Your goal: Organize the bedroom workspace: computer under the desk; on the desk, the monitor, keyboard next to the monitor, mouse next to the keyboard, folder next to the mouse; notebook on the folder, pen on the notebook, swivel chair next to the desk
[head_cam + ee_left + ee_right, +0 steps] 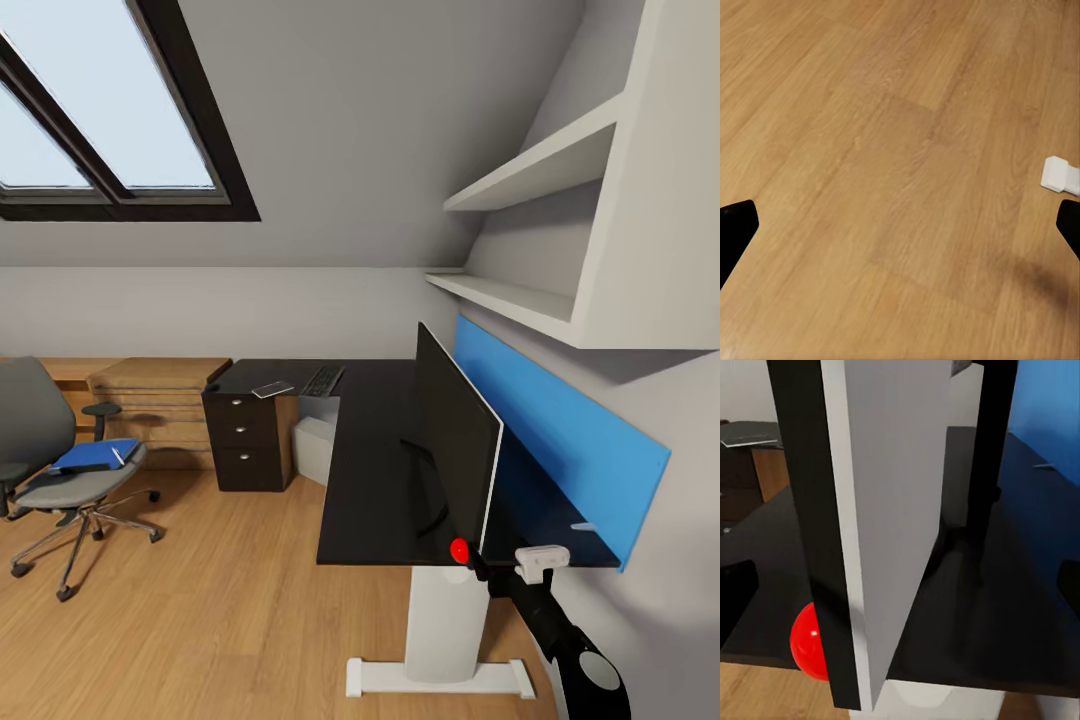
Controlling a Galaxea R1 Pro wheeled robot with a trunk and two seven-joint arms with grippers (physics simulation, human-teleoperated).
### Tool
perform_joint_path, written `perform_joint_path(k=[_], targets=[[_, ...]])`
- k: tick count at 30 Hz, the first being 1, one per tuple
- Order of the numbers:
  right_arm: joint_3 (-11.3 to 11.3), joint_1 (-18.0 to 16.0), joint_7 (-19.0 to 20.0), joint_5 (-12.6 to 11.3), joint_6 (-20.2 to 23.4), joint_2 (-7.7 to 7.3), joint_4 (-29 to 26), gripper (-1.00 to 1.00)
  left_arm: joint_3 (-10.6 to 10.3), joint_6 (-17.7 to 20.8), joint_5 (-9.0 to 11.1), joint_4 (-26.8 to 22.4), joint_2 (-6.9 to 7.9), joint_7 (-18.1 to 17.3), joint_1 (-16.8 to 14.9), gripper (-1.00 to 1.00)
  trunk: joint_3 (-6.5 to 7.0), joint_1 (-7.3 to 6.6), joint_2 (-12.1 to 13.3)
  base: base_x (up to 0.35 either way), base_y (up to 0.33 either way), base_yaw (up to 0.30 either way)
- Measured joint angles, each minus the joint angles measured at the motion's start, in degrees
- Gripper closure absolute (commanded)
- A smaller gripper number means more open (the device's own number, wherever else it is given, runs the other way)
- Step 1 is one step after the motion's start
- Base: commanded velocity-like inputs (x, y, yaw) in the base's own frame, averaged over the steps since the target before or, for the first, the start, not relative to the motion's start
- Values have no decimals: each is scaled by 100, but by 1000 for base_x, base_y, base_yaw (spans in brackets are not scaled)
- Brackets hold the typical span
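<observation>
Worktop (375, 470): black, L-shaped, landmark.
Monitor (455, 440): upright on worktop, near end.
Swivel chair (60, 470): well apart from worktop, blue folder (95, 455) on seat.
Keyboard (324, 380): worktop's far end.
Right gripper (900, 585): wide open, straddling monitor edge.
Left gripper (900, 232): wide open, empty, over floor (870, 150).

I'm looking at an attic bedroom set up as a home office: sloped ceiling with a skylight (110, 110), wood floor (200, 620), black L-shaped table (370, 450), swivel chair (60, 450), wall shelves (540, 170).

black desk (372, 470); monitor (455, 435), keyboard (324, 380), notebook (272, 389) on it
</observation>
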Motion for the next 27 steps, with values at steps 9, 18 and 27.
perform_joint_path(k=[9,18,27], targets=[[5,0,-9,8,-46,0,28,-100,0,-3,-2,0,-1,0,0,-100,0,0,0,17,4,0],[4,0,-17,8,-53,0,31,-100,0,-4,0,0,3,0,-2,-100,0,0,0,113,72,0],[0,0,-33,8,-65,0,32,-100,1,-4,-1,0,1,0,-3,-100,0,-2,-1,128,5,0]])
